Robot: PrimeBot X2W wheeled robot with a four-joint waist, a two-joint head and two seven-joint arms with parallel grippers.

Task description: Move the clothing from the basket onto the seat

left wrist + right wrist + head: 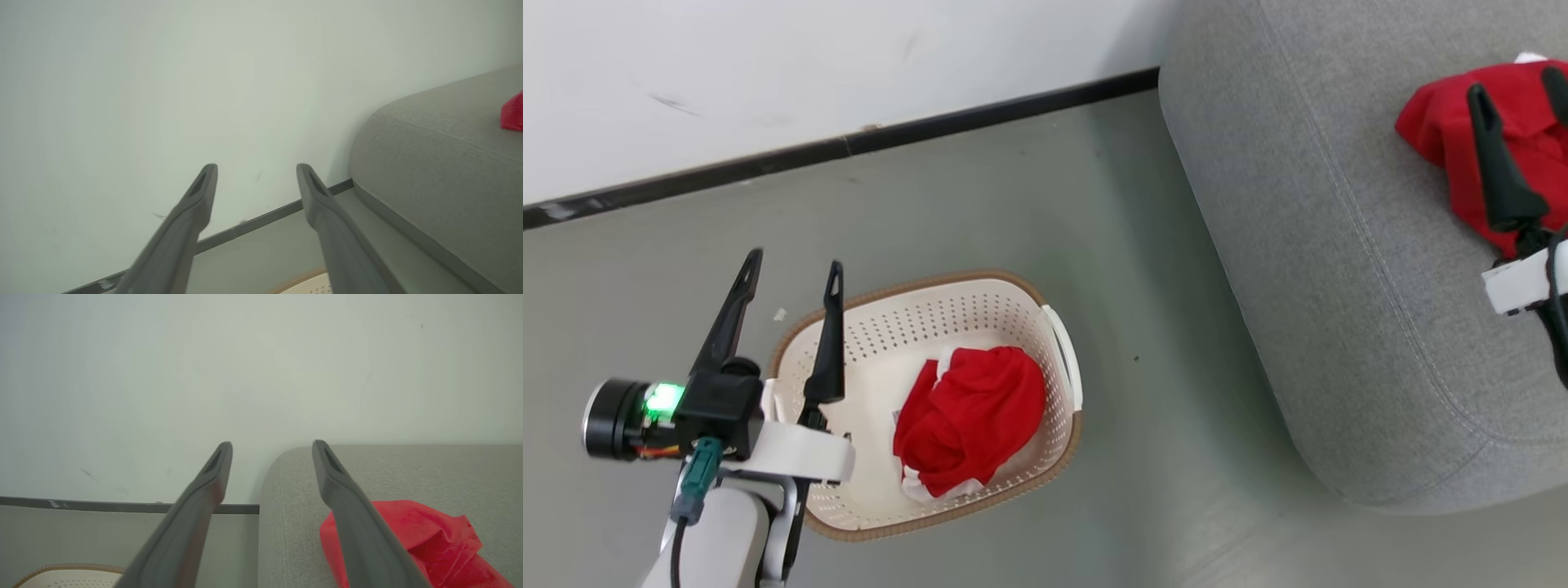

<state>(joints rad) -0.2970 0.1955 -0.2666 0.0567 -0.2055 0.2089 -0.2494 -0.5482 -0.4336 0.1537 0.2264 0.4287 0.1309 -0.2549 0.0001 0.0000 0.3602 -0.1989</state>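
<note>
Two red garments are lying apart: the basket garment [970, 416] inside the basket [980, 284], the seat garment [1437, 122] on the grey seat [1298, 245]. The left hand [795, 260] is hovering wide and empty over the basket's rim; the right hand [1512, 82] is gaping, empty, over the seat garment. A dipping finger is risking snagging the rim and tipping the basket across the grey floor [1013, 204] beside the white wall [768, 65].

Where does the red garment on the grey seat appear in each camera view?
Head view: the red garment lies at upper right, on the seat.
Left wrist view: its red corner pokes in at the right edge.
Right wrist view: lower right, on the seat.
Shared landmark: the dark baseboard, seen in all three.
</note>
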